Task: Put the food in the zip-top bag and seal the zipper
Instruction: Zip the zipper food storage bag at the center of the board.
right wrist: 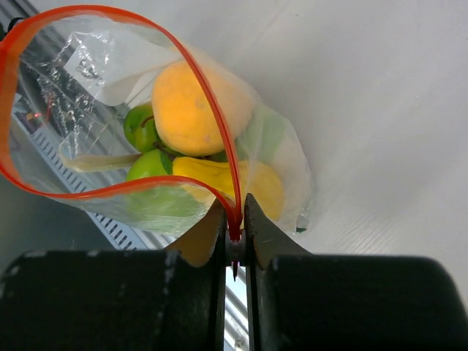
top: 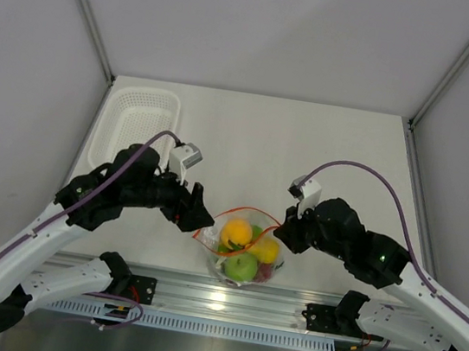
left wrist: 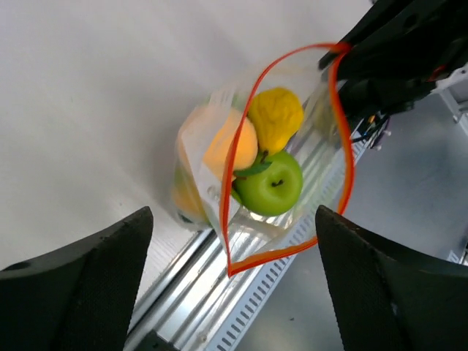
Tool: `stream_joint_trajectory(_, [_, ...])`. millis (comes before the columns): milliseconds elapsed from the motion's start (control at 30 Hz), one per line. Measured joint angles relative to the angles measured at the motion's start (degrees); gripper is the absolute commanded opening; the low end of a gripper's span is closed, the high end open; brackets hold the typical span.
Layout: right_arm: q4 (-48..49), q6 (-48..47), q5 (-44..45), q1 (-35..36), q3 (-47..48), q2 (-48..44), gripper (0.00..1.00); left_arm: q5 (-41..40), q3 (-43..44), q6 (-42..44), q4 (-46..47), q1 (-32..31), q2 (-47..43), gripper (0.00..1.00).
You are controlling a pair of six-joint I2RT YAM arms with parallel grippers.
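Note:
The clear zip-top bag [top: 244, 248] stands at the table's near edge, its mouth gaping. Inside are an orange ball [top: 236, 231], a yellow-orange fruit [top: 267, 250] and a green apple [top: 241, 267]. The orange-red zipper [top: 251, 212] forms an open loop. My right gripper [right wrist: 234, 221] is shut on the right end of the zipper [right wrist: 73, 10]. My left gripper [left wrist: 230, 292] is open wide, and the left corner of the zipper [left wrist: 344, 146] lies just beyond its fingers [left wrist: 88, 292], untouched. The left wrist view shows the apple [left wrist: 270, 183] and yellow fruit [left wrist: 276, 117] through the mouth.
A white mesh basket [top: 142, 119] stands at the back left of the table. The metal rail [top: 225, 301] runs along the near edge just below the bag. White enclosure walls surround the table.

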Motion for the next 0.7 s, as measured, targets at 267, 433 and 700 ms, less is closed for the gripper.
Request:
stream_joint_trajectory(267, [-2.0,-0.9,-4.8,0.0,3.3,2.0,0.00,8.8,5.8,5.5,13.4,-0.4,0.3,1.00])
stream_joint_trajectory(433, [-2.7,-1.1,-7.4,0.0,3.8,2.4,0.00,18.0,7.5,10.7,19.9,-3.3,5.4,1.00])
stream_joint_trajectory(700, [-2.9,-1.0,-9.1,0.0,3.8,2.4,0.00,26.5,7.7,15.4,25.0,-7.2,17.4,0.99])
